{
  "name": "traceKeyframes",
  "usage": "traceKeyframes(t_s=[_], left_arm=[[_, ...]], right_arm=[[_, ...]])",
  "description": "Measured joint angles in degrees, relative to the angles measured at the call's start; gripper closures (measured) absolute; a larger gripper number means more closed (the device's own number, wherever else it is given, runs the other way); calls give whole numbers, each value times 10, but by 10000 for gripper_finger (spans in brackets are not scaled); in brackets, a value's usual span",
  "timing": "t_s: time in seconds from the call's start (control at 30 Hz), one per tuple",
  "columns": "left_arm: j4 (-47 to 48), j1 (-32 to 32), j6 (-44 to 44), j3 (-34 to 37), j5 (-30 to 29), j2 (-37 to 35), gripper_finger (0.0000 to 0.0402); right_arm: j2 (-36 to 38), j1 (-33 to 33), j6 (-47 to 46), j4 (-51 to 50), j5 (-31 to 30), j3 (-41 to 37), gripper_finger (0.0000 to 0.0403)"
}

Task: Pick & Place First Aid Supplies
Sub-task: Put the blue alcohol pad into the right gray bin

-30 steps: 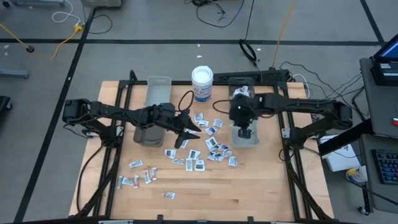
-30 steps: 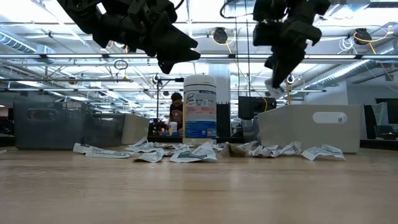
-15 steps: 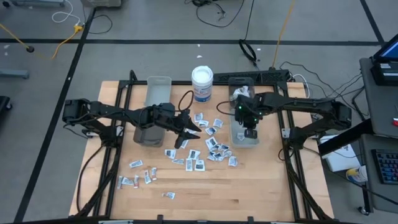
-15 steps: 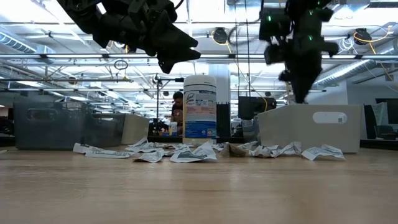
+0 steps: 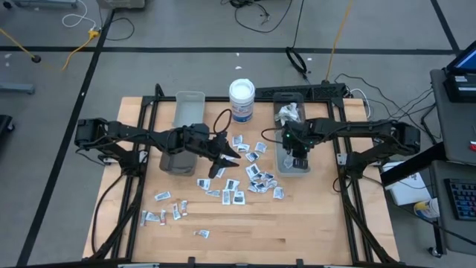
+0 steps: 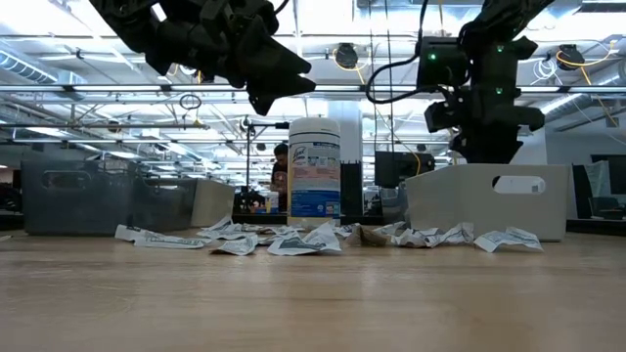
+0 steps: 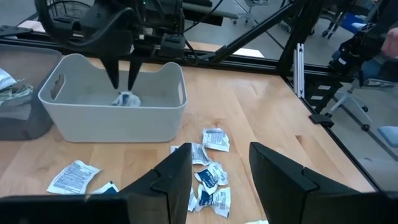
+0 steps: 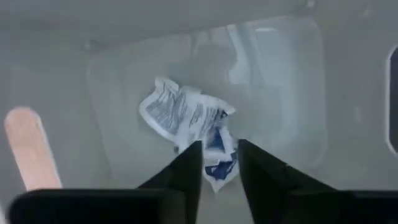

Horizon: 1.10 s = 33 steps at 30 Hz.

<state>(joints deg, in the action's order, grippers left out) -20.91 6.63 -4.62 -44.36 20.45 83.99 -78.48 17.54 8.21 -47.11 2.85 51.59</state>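
Down inside the pale bin (image 5: 293,161) on the right side of the tabletop (image 5: 245,231), the right gripper (image 8: 216,163) has its fingers (image 8: 188,167) above the bin floor, only slightly apart, straddling one crumpled white packet with blue print (image 8: 186,121); can't tell whether they actually grip it. The left wrist view shows the same thing from outside: the dark fingers dipped into the bin (image 7: 112,99) with the packet (image 7: 127,99) right at their tips. The wooden tabletop shows through the bin's handle hole beside that packet. The left gripper (image 5: 229,158) hangs above the tabletop, well to the left of that bin, fingers partly open with nothing between them. The rest of the first aid supplies (image 5: 249,175) are scattered flat on the tabletop just left of the bin, with a few more strips (image 5: 165,212) farther off toward the front left. The white round tub (image 5: 242,100) stands behind the pile, and a grey bin (image 5: 184,119) sits left of it.
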Motion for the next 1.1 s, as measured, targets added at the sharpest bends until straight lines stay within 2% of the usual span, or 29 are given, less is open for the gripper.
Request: traceKeyframes(t_s=[0.13,0.23,0.3,0.5,0.67,0.8,0.9,1.1], left_arm=[[9,0,0,0,-3,0,236],[32,0,16,-1,-48,0,236],[79,0,39,-17,-79,0,236],[227,2,96,-80,-166,0,236],[293,12,116,-105,-189,0,236],[307,16,121,-105,-199,0,236],[312,16,121,-105,-206,0,236],[316,16,120,-105,-206,0,236]], right_arm=[[0,0,-2,2,0,0,249],[1,0,2,8,0,0,218],[4,0,-12,15,0,0,205],[25,1,-51,70,0,0,196],[58,1,-68,106,0,0,195],[90,1,-80,143,0,0,195],[117,-2,-90,228,2,-23,195],[173,-14,-95,472,4,-134,195]])
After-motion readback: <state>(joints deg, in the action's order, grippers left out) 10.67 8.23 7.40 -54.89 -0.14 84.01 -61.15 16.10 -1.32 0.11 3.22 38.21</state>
